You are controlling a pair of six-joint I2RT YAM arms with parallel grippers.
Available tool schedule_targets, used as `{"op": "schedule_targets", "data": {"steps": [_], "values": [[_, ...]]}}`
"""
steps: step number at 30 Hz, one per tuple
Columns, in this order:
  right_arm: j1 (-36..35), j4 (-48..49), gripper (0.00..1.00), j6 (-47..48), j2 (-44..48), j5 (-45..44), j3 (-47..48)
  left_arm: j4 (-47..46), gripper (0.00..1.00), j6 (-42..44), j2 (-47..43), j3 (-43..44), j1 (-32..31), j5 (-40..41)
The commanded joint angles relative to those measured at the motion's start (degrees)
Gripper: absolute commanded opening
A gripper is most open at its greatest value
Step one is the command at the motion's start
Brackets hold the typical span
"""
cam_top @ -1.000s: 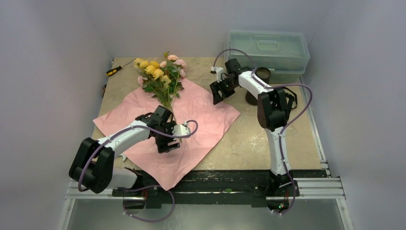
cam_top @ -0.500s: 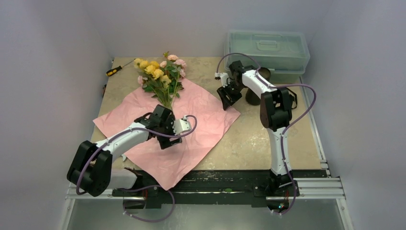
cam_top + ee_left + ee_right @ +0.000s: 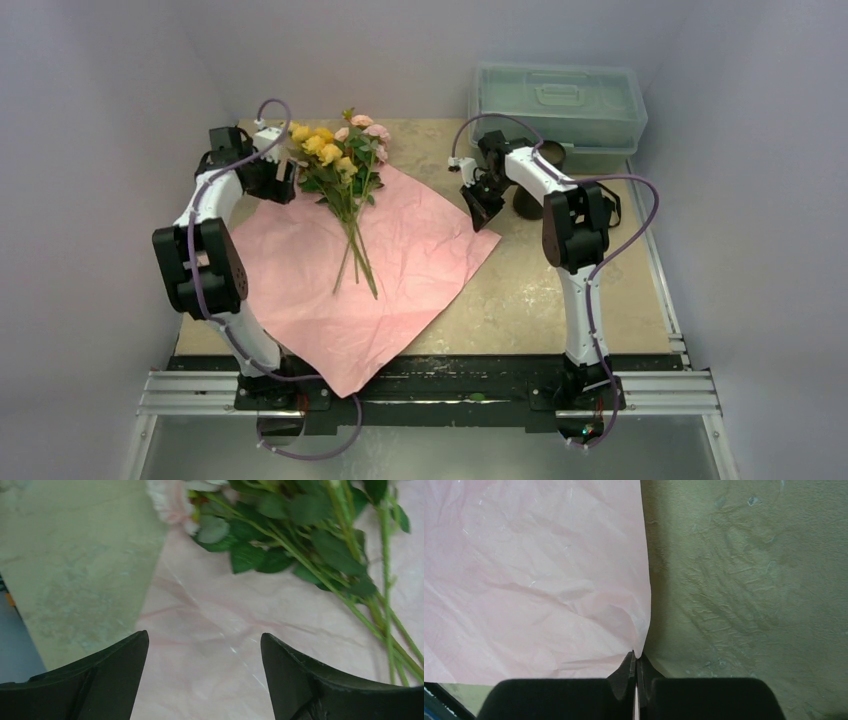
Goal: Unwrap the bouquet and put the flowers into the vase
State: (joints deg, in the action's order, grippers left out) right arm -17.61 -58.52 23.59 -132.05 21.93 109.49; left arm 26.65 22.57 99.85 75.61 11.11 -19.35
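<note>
Unwrapping looks all but done: the crumpled pale pink wrapping paper [image 3: 420, 250] lies flat on the mottled beige surface [image 3: 520, 290], with the yellow and peach-pink flowers on long green stems [image 3: 340, 165] loose across it. The right pincer [image 3: 636, 662] is clamped on the paper's right corner. The left pincer [image 3: 204, 636] hangs wide open beside the leaves. Next, I'd guess, the paper needs gripping at its left edge too and shifting, before the stems go to the dark cylindrical vase [image 3: 528, 203], well apart at far right. The right wrist view and the overhead show that pinch; only the overhead shows the vase.
</note>
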Motion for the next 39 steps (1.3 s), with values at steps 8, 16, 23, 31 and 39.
{"op": "schedule_targets", "data": {"steps": [8, 16, 23, 31, 39], "values": [[0.04, 5.20, 0.00, -1.93, -0.47, -5.06, 2.88, 4.08, 0.85, 0.68, 20.65, 18.98, 7.45, -3.63], [0.04, 7.96, 0.00, -2.44, -2.28, -7.47, 5.83, 6.34, 0.56, -1.83, 25.43, 20.41, 7.40, -7.98], [0.03, 12.09, 0.00, -3.52, -4.41, -12.27, 9.38, 2.26, 0.00, -9.28, 26.27, 19.71, 7.33, -4.74], [0.03, 21.34, 0.00, -1.98, -5.60, -19.57, 9.09, -5.96, 0.00, -15.38, 27.34, 19.47, 7.16, -1.27], [0.04, 21.13, 0.23, -2.73, -5.31, -18.65, 10.54, -6.72, 0.21, -17.25, 25.12, 19.42, 7.01, -0.40]]}}
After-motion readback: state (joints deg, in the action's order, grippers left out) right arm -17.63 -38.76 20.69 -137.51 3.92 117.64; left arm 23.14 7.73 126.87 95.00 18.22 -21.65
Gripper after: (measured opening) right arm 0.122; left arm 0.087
